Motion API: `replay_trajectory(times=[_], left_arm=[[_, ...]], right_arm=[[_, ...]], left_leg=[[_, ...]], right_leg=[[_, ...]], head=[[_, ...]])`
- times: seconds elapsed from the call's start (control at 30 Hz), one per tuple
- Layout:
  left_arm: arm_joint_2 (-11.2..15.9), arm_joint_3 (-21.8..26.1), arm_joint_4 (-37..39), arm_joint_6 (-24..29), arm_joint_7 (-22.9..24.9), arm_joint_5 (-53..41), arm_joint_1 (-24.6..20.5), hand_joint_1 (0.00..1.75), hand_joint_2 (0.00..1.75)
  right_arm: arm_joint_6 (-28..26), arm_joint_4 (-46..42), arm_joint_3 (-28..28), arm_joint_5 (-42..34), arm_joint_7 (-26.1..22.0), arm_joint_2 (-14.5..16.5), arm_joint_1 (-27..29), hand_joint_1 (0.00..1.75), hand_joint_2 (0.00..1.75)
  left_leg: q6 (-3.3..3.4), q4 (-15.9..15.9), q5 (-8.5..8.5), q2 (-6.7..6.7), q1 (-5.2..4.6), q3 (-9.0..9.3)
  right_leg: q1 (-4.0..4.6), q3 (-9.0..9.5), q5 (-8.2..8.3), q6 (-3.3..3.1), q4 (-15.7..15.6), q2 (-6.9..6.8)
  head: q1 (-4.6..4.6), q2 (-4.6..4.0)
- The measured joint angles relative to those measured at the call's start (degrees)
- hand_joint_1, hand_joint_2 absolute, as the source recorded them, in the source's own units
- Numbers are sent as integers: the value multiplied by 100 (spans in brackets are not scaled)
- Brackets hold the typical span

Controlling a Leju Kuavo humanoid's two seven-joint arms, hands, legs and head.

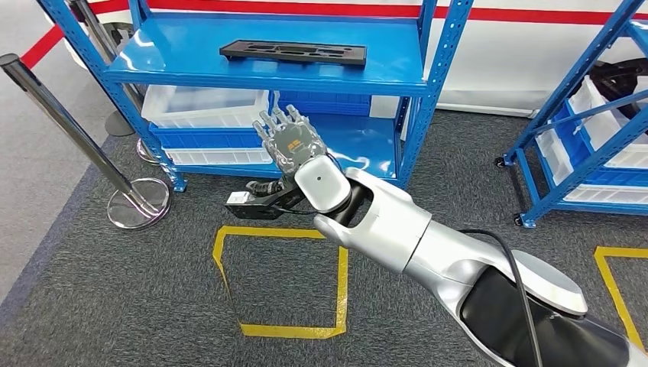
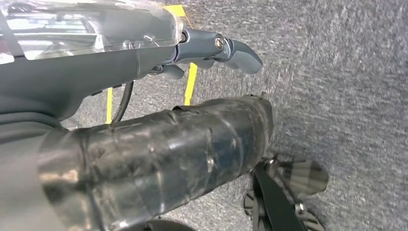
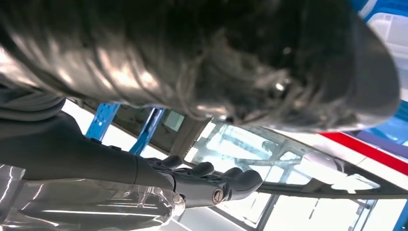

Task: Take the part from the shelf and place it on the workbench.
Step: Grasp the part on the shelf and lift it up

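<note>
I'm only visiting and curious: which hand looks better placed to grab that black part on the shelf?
The right hand. It is raised in front of the blue shelf, open, just below the black part. The left hand hangs down over the carpet.

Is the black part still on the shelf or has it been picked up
On the shelf. The black part lies flat on the blue shelf, while the right hand is raised below it, fingers apart, holding nothing.

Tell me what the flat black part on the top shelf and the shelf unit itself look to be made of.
The black part: likely moulded plastic, going by its matte, even surface with recessed cut-outs, though coated metal is possible. The blue shelf unit: painted or powder-coated steel, given its glossy reflective deck and perforated uprights.
</note>
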Motion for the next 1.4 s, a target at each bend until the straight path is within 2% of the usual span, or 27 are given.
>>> replay_trajectory(times=[0.03,0.07,0.13,0.17,0.23,0.33,0.4,0.47,0.5,0.53,0.57,0.6,0.67,0.7,0.73,0.87,0.9,0.93,1.0,1.03,1.07,1.1,1.17,1.2,1.27,1.33,1.4], left_arm=[[3,-4,0,1,1,-1,4,0,0],[5,-6,0,3,5,-2,9,0,0],[9,-8,0,4,14,-3,16,0,0],[11,-8,0,7,20,-3,17,0,0],[14,-10,0,10,29,-3,11,0,0],[13,-14,0,11,39,-2,14,0,0],[11,-14,0,11,42,-1,11,0,0],[10,-14,0,11,42,-1,3,0,0],[10,-14,0,8,42,-1,2,0,0],[10,-14,0,5,42,-1,3,0,0],[10,-14,0,2,42,-1,3,0,0],[10,-14,0,-1,42,-1,3,0,0],[10,-14,0,-2,44,-1,0,0,0],[10,-14,0,-2,46,-1,-2,0,0],[10,-14,0,-1,49,-2,-4,0,0],[9,-15,0,18,64,-7,9,0,0],[7,-17,0,34,75,-13,10,0,0],[7,-19,0,56,90,-21,7,0,0],[13,-24,0,107,117,-40,-5,0,0],[19,-26,0,130,127,-46,-3,0,0],[22,-27,0,144,132,-49,3,0,0],[25,-27,0,154,134,-50,10,0,0],[38,-27,1,167,127,-52,17,0,0],[46,-28,2,171,121,-52,12,0,0],[59,-31,4,180,112,-54,-6,0,0],[60,-34,4,189,109,-55,-14,0,0],[60,-36,4,199,110,-57,-6,0,0]], right_arm=[[0,-3,1,7,3,-6,9,0,0],[0,-11,1,10,8,-12,14,0,0],[0,-44,2,8,14,-23,8,0,0],[0,-61,2,2,15,-28,1,0,0],[0,-86,2,-12,15,-38,-1,0,0],[-1,-120,2,-19,16,-55,2,0,0],[-1,-139,2,-19,17,-69,-9,0,0],[6,-144,2,-21,16,-91,0,0,0],[15,-144,2,-25,15,-106,14,0,0],[25,-145,2,-30,15,-122,27,0,0],[33,-147,2,-36,15,-138,35,0,0],[39,-154,2,-40,15,-151,36,0,0],[41,-174,2,-49,15,-167,25,0,0],[40,-186,2,-54,15,-169,18,0,0],[39,-195,2,-61,15,-175,14,0,0],[33,-215,2,-76,17,-203,5,0,0],[32,-220,2,-75,19,-203,-2,0,0],[32,-224,2,-74,22,-204,-6,0,0],[34,-225,2,-65,34,-209,6,0,0],[35,-225,2,-56,41,-213,20,0,0],[35,-225,2,-46,48,-216,32,0,0],[34,-225,2,-36,53,-219,37,0,0],[34,-225,3,-20,64,-222,33,0,0],[34,-226,3,-14,68,-225,27,0,0],[35,-232,3,-7,73,-234,21,0,0],[34,-246,3,-4,74,-243,19,0,0],[35,-262,3,0,79,-251,4,0,0]], left_leg=[[-10,93,29,3,2,-59],[-14,-51,170,7,5,-2],[-7,-766,541,42,11,335],[13,-1102,653,62,-1,497],[85,-1368,671,80,-27,624],[191,-1400,682,59,-16,643],[256,-1433,693,56,9,674],[294,-1436,691,45,10,681],[303,-1433,687,33,8,682],[306,-1428,682,16,7,684],[307,-1422,675,-2,5,689],[303,-1415,665,-19,4,698],[277,-1396,637,-49,-8,708],[256,-1389,629,-60,-15,701],[232,-1387,626,-67,-20,692],[117,-1352,572,-62,-7,667],[93,-1208,480,-47,-5,605],[72,-918,336,-28,2,466],[39,-166,54,-12,8,80],[33,104,6,-11,10,-79],[37,140,80,-11,9,-128],[51,-52,255,-10,7,-60],[115,-811,658,7,-11,293],[152,-1149,756,15,-34,462],[207,-1430,740,20,-73,614],[248,-1493,724,10,-59,681],[292,-1544,708,9,-27,780]], right_leg=[[0,1,-9,-1,8,-22],[-4,3,-22,6,22,-36],[-12,6,-60,39,64,-53],[-2,-5,-79,62,91,-63],[23,-30,-91,104,115,-80],[35,-41,-132,166,147,-67],[24,-195,-357,218,492,6],[6,-554,-692,243,1224,61],[1,-730,-784,245,1551,67],[-1,-829,-771,240,1706,70],[-1,-824,-649,227,1642,72],[0,-715,-446,206,1371,77],[14,-369,-83,151,611,108],[19,-240,-6,132,343,125],[29,-170,6,120,198,140],[8,-99,3,58,75,141],[-9,-73,8,33,45,135],[-11,-51,3,14,34,129],[-2,-27,-25,-11,34,122],[4,-16,-44,-16,41,122],[7,-3,-66,-16,51,124],[8,19,-91,-11,64,127],[12,84,-153,15,79,128],[16,107,-180,38,82,125],[24,132,-196,94,79,111],[30,152,-203,144,96,104],[31,87,-315,195,306,105]], head=[[-1,0],[-1,0],[-1,0],[0,0],[2,0],[5,0],[16,0],[26,0],[27,0],[28,0],[27,0],[28,0],[26,0],[24,0],[22,0],[14,0],[1,0],[-9,0],[-23,0],[-23,0],[-24,0],[-25,0],[-23,0],[-22,0],[-20,1],[-19,1],[-3,1]])
